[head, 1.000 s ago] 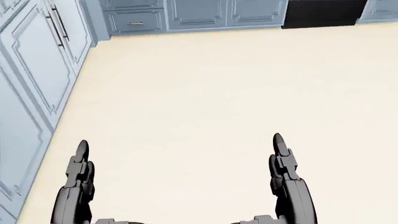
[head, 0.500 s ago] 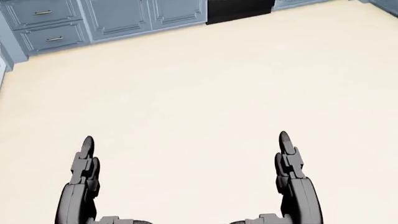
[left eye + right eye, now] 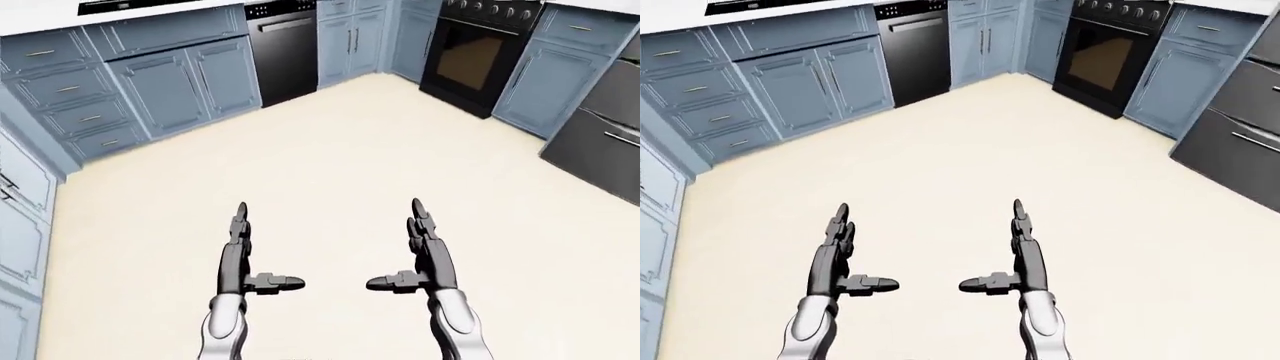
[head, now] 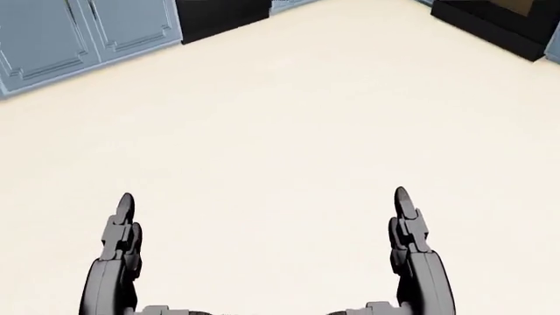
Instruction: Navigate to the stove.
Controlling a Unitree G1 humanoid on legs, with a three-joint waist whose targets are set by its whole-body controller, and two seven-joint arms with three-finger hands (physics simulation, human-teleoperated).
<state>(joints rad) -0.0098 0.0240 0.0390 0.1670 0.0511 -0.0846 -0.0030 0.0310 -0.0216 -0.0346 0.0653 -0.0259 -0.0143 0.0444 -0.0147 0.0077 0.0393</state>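
Observation:
The black stove with its oven door and knob row stands at the upper right of the left-eye view, set between blue cabinets. Its bottom edge shows at the top right of the head view. My left hand and right hand hang over the cream floor at the bottom of the views, both open with fingers straight and thumbs pointing inward. Neither hand holds anything. The stove is well away from both hands, up and to the right.
A black dishwasher sits in the blue cabinet run along the top. More blue cabinets line the left edge. Dark grey drawers stand at the right edge. Cream floor spreads between them.
The whole picture has swung: the cabinets and dishwasher slid leftward in the head view and the stove's base came in at top right. The camera turned right. My hands kept their pose.

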